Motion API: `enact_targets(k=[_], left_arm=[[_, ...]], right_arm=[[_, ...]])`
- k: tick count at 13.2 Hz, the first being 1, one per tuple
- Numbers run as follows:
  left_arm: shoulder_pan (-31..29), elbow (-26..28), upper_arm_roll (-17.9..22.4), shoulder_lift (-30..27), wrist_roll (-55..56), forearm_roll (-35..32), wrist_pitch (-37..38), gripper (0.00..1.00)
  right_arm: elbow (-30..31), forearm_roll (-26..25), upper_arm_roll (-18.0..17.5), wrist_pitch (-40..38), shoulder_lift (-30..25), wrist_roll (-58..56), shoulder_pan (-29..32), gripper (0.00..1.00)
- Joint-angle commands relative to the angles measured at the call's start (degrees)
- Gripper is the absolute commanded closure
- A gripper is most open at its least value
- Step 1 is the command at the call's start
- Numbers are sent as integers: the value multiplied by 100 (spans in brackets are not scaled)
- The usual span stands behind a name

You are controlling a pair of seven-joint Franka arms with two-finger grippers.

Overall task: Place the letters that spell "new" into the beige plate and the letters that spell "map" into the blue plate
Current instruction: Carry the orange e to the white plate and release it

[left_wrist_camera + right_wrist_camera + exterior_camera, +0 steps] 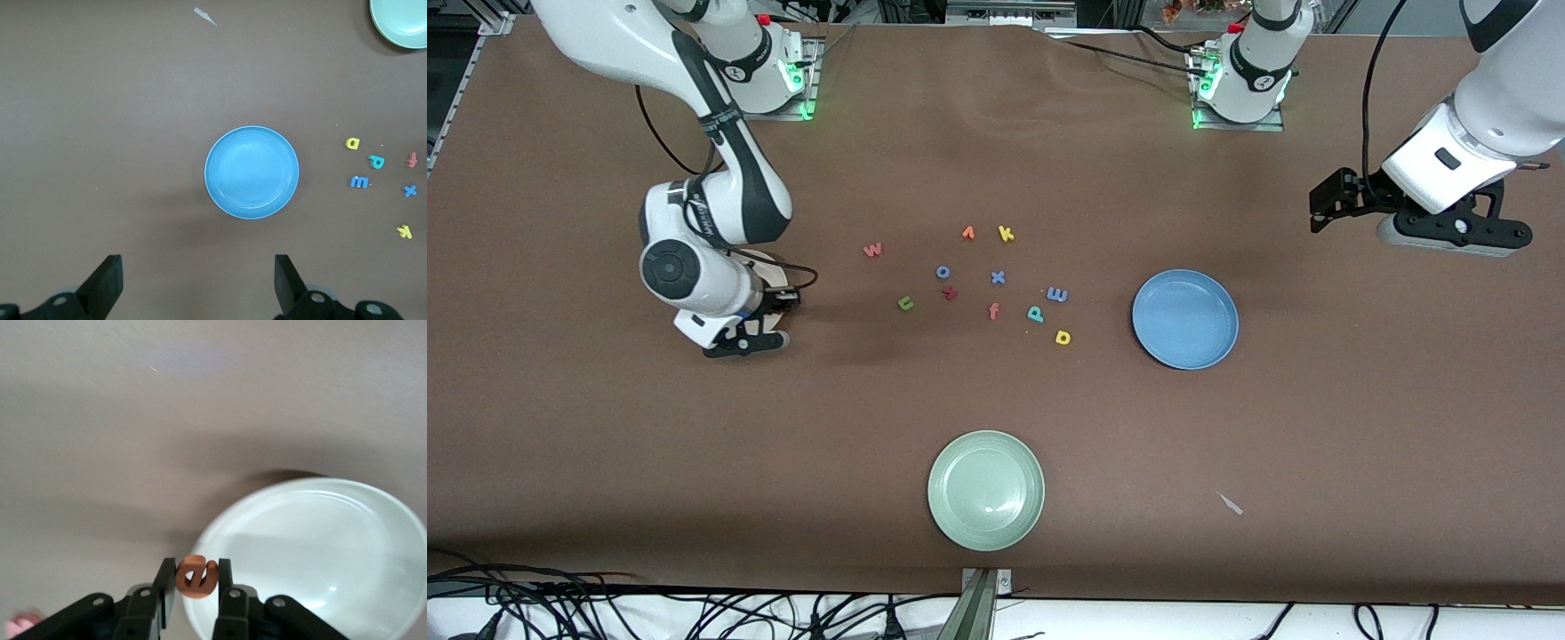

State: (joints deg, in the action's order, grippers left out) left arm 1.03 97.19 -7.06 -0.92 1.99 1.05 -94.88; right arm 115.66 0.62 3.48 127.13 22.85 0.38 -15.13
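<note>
- The right gripper (194, 581) clenches the orange e (196, 577) over the rim of the beige plate (347, 540) (largely hidden under that arm in the front view).
- The left gripper (198, 283) waits, jaws spread wide, above the table near the blue plate (1185, 319).
- The pinkish-red w (872, 250), green n (905, 303), light-blue m (1057, 294), teal-green p (1035, 313) and yellow a (1063, 337) lie on the table between the plates.

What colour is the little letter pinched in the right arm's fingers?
Orange. The letter e shows best in the right wrist view, held over the beige plate.
</note>
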Motion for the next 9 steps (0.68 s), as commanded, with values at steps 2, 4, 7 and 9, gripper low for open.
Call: enact_targets(k=[2, 4, 7, 9], left_arm=[[20, -139, -6, 31, 74, -61, 128, 0], [11, -139, -6, 31, 65, -52, 128, 0], [-23, -121, -6, 57, 39, -52, 128, 0], [-15, -121, -5, 136, 30, -52, 128, 0]], right_arm=[[607, -1, 319, 399, -290, -582, -34, 93], [581, 17, 355, 409, -202, -566, -25, 11], [520, 52, 294, 138, -359, -251, -51, 0], [528, 60, 75, 31, -482, 127, -77, 0]])
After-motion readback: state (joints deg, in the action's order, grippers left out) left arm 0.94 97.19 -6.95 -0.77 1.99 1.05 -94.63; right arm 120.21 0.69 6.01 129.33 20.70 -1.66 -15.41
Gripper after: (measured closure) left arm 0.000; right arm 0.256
